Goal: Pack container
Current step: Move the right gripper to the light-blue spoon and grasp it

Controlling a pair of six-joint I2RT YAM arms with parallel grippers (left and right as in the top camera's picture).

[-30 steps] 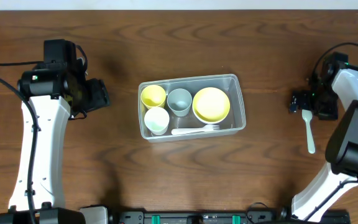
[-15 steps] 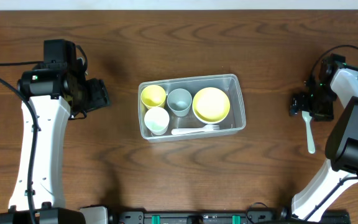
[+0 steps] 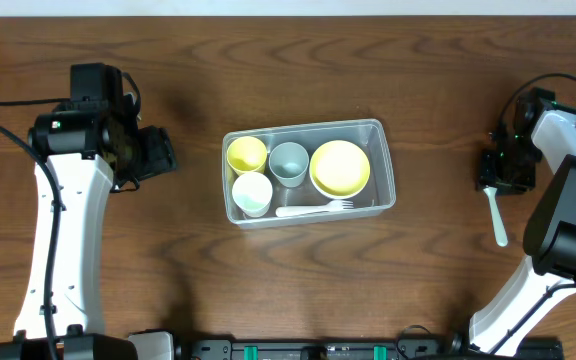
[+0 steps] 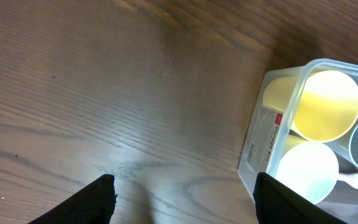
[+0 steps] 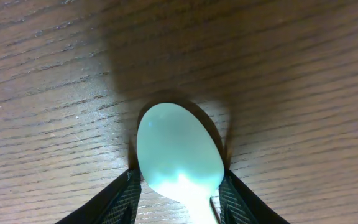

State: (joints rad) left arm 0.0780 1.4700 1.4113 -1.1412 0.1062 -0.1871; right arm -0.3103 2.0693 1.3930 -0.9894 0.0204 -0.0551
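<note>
The right hand (image 5: 179,182), open a moment earlier, now clamps the pale spoon (image 5: 178,149) by its bowl (left hand (image 4: 184,180) unmoved, fingers apart).

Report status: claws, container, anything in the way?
Left claw open, empty. Right claw shut on spoon, flat on table. Container holds cups, bowl, fork. Nothing between spoon and container.
</note>
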